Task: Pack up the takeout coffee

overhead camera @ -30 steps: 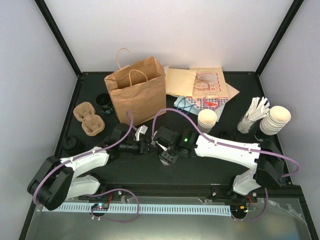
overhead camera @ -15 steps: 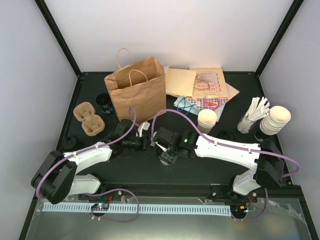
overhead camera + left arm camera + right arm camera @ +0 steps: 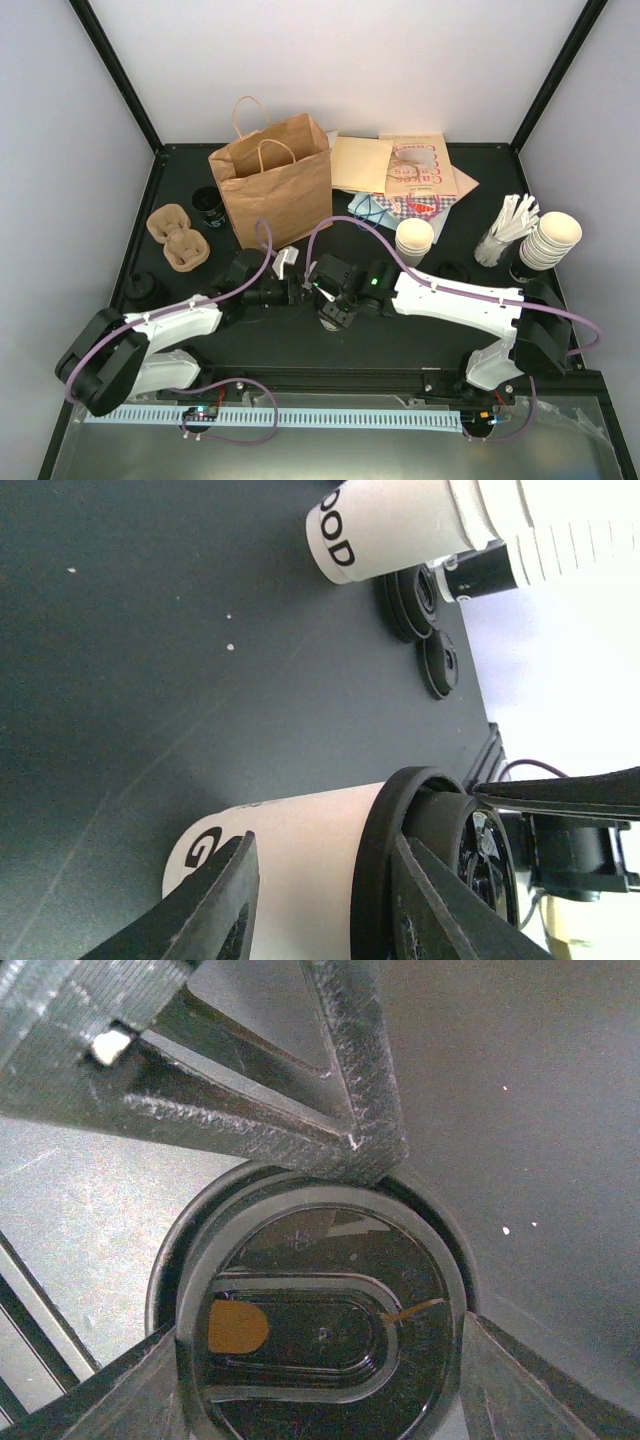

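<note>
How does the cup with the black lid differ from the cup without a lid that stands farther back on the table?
The lidded cup wears a black lid; the lidless cup is open on top. The lidded cup is clasped by the right gripper, with a finger of the left gripper at its rim; the lidless cup stands free, apart from both. Both are cream-white paper with black letters.

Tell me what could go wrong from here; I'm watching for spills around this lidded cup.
1. The lid sits on the cup with the right gripper clamped around its rim; lifting by it could pop it off.
2. A finger of the left gripper crowds the same rim, so the arms might collide or tip the cup.
</note>
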`<act>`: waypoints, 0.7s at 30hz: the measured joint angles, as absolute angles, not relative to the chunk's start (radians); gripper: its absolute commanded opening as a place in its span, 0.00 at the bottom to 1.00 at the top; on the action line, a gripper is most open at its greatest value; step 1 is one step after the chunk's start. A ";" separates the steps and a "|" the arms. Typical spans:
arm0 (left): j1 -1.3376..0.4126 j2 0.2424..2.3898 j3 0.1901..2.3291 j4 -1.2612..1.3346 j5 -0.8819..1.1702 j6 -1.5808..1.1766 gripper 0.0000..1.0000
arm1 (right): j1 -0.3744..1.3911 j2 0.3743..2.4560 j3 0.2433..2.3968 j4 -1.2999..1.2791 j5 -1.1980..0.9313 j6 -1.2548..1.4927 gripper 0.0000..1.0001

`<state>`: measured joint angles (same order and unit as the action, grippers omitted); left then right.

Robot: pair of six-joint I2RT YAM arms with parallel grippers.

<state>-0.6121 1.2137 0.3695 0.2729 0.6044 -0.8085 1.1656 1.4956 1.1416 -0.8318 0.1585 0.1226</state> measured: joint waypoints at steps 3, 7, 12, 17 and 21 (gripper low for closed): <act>-0.639 1.183 0.358 0.274 0.540 -0.809 0.40 | 1.161 1.492 1.136 -0.827 0.154 0.133 0.65; -0.658 1.113 0.337 0.241 0.487 -0.823 0.41 | 1.156 1.491 1.131 -0.826 0.152 0.141 0.64; -0.673 1.017 0.309 0.163 0.474 -0.848 0.42 | 1.156 1.490 1.132 -0.822 0.152 0.149 0.64; -0.694 0.989 0.288 0.160 0.471 -0.883 0.41 | 1.156 1.492 1.136 -0.825 0.151 0.148 0.64; -0.713 0.991 0.287 0.162 0.451 -0.907 0.41 | 1.155 1.495 1.140 -0.830 0.151 0.148 0.64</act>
<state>-0.7132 0.9905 0.2871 0.1619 0.4507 -0.9066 1.1549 1.4948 1.1397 -0.8295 0.1509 0.1478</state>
